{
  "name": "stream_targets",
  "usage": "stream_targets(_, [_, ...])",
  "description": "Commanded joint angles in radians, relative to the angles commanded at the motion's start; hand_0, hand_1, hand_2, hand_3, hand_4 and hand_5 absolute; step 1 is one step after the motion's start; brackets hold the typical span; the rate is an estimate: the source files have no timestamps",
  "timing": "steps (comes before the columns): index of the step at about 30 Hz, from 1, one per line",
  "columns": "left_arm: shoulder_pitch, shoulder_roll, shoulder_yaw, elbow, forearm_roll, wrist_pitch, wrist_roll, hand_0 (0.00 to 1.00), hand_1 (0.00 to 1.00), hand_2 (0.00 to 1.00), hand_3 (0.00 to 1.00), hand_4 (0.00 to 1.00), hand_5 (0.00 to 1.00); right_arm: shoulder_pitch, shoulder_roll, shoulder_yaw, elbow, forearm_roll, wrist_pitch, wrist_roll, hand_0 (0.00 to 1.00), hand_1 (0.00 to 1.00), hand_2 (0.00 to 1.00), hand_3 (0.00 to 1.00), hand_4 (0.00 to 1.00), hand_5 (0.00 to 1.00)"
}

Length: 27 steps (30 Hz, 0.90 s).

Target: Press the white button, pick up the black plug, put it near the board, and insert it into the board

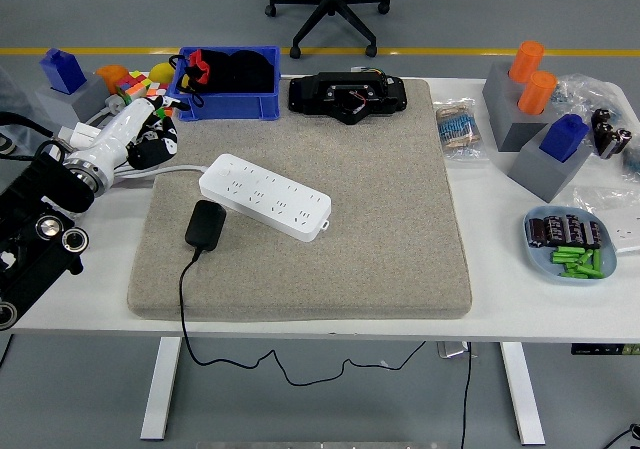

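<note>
White power strip [265, 197] lies diagonally on the grey felt mat [380, 249], sockets up; its white button [324, 226] is small and hard to resolve. Black plug [205, 224] lies flat on the mat, just beside the strip's near-left edge, apparently not touching it; its black cord [181, 299] runs toward the table's near edge and hangs over it.

Left hand [152, 141], black fingers on a white forearm, is held above the mat's far-left corner; the strip's left end is just to its right and nearer the camera, the plug farther in the same direction; fingers look loosely curled, holding nothing. Right hand just visible at the bottom-right corner.

Beyond the hand: blue bin [228, 97] with black contents; right of the bin, a black device [347, 96] at the mat's far edge. Well apart across the white table [500, 269]: grey blocks with orange cylinders [530, 74], a blue dish [570, 244] of green pieces.
</note>
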Motion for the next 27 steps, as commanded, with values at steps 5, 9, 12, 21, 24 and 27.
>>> stream_targets(5, [-0.049, 0.004, 0.063, 0.037, -0.034, -0.026, 0.029, 0.002, 0.002, 0.099, 0.726, 0.002, 0.002, 0.0, -0.001, 0.001, 0.0, 0.0, 0.0, -0.001, 0.63, 0.605, 0.602, 0.586, 0.657, 0.403])
stream_targets(9, [-0.096, 0.004, 0.133, 0.076, -0.063, -0.042, 0.047, 0.002, 0.002, 0.099, 0.726, 0.002, 0.002, -0.001, -0.002, 0.001, 0.0, 0.0, 0.0, -0.002, 0.63, 0.605, 0.602, 0.586, 0.657, 0.403])
stream_targets(12, [-0.125, 0.002, 0.188, 0.106, -0.086, -0.046, 0.052, 0.002, 0.002, 0.098, 0.721, 0.002, 0.002, -0.002, -0.003, -0.001, 0.0, -0.001, 0.0, -0.003, 0.63, 0.605, 0.602, 0.585, 0.658, 0.403])
stream_targets(21, [-0.199, -0.015, 0.344, 0.189, -0.136, -0.038, 0.04, 0.002, 0.002, 0.1, 0.72, 0.002, 0.002, 0.0, -0.004, -0.006, 0.0, 0.001, 0.0, -0.005, 0.631, 0.605, 0.602, 0.586, 0.658, 0.403])
stream_targets(24, [-0.213, -0.026, 0.374, 0.216, -0.143, -0.038, 0.042, 0.002, 0.002, 0.099, 0.716, 0.002, 0.002, 0.0, -0.005, -0.01, 0.0, 0.003, 0.001, -0.004, 0.629, 0.605, 0.602, 0.586, 0.658, 0.404])
stream_targets(27, [-0.228, -0.037, 0.402, 0.237, -0.158, -0.036, 0.04, 0.002, 0.002, 0.099, 0.716, 0.002, 0.002, 0.001, -0.006, -0.012, 0.0, 0.003, 0.0, -0.005, 0.629, 0.605, 0.602, 0.586, 0.658, 0.404])
